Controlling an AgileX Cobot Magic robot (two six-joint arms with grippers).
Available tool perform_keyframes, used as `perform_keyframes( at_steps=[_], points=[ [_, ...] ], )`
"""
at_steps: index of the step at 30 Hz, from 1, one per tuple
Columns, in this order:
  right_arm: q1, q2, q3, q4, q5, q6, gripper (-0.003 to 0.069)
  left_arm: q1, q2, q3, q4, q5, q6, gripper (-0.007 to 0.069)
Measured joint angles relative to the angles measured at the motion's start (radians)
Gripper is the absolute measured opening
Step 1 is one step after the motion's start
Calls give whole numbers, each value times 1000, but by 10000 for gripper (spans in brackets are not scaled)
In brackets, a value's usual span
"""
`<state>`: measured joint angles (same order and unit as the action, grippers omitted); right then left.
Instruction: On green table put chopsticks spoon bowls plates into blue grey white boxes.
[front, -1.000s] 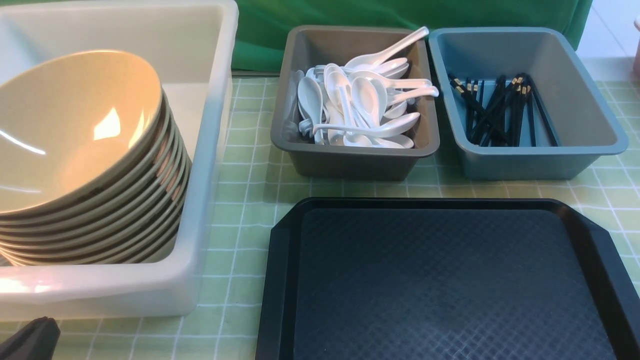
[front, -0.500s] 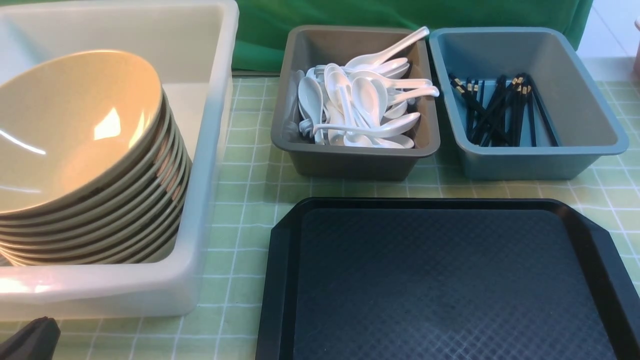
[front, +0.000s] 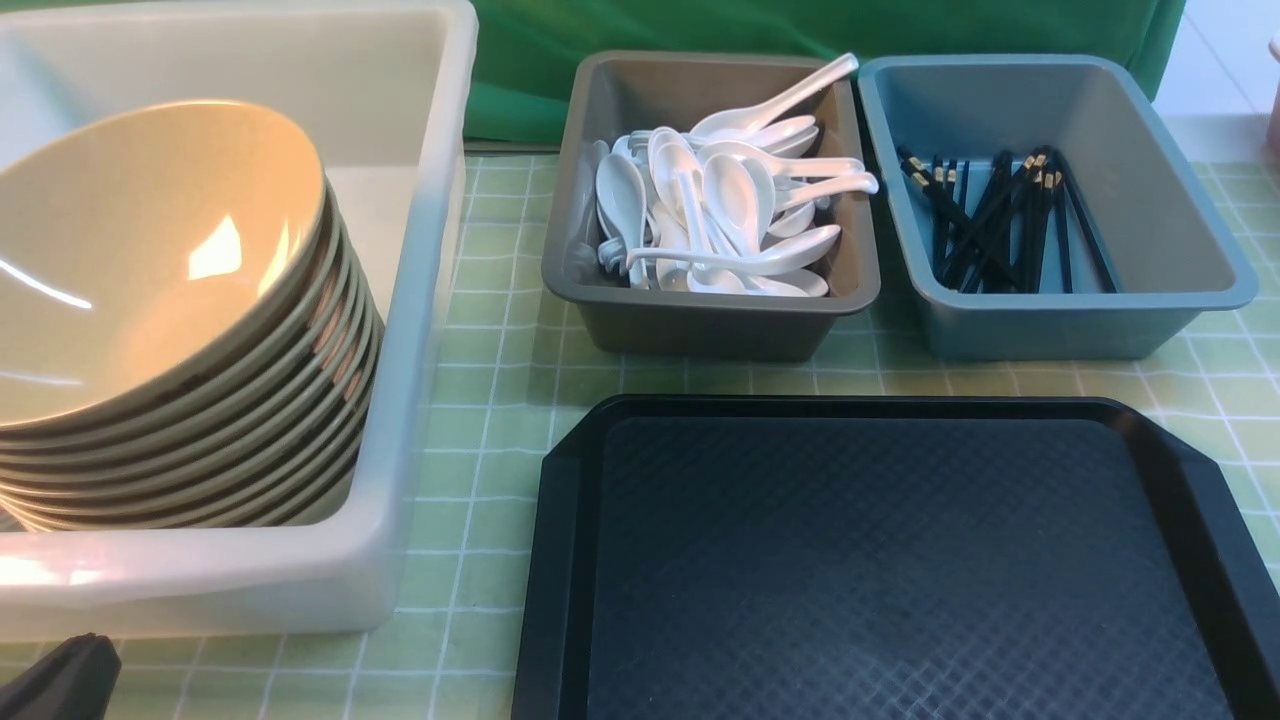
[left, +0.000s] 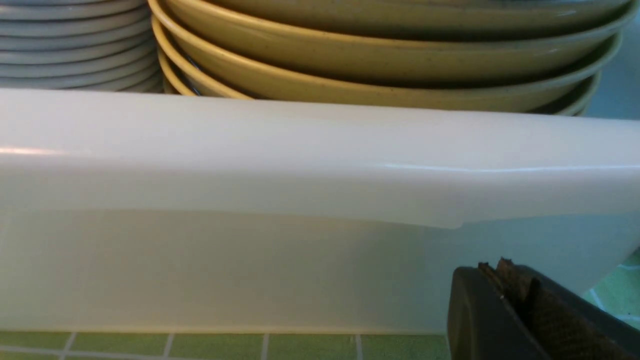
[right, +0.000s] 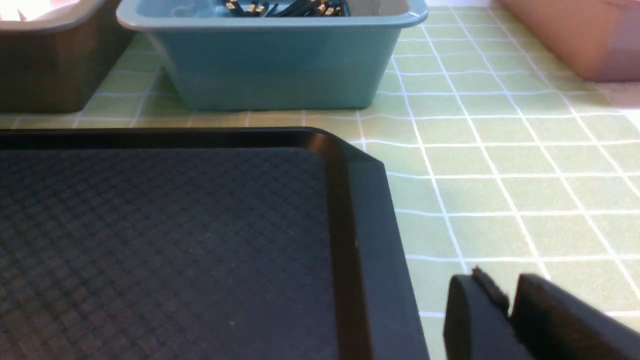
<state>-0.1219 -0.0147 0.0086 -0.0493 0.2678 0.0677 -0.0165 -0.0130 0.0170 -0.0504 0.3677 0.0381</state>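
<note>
A leaning stack of tan bowls fills the big white box on the green table. In the left wrist view a pile of white plates sits beside the bowls behind the box wall. Several white spoons lie in the grey box. Black chopsticks lie in the blue box. My left gripper is shut and empty, low by the white box's near wall. My right gripper stands slightly open and empty over the table, just right of the tray's corner.
A black textured tray with nothing on it lies at the front centre and right. A pink tub stands on the table beyond the blue box. A dark green cloth hangs behind the boxes.
</note>
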Motion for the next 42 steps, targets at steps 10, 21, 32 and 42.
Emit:
perform_keyframes(
  at_steps=[10,21,32,42],
  points=[
    [0,0,0,0,0,-9,137,0,0,0,0,0,0,-2],
    [0,0,0,0,0,-9,144,0,0,0,0,0,0,-2],
    [0,0,0,0,0,-9,152,0,0,0,0,0,0,-2],
    [0,0,0,0,0,-9,155,0,0,0,0,0,0,-2]
  ],
)
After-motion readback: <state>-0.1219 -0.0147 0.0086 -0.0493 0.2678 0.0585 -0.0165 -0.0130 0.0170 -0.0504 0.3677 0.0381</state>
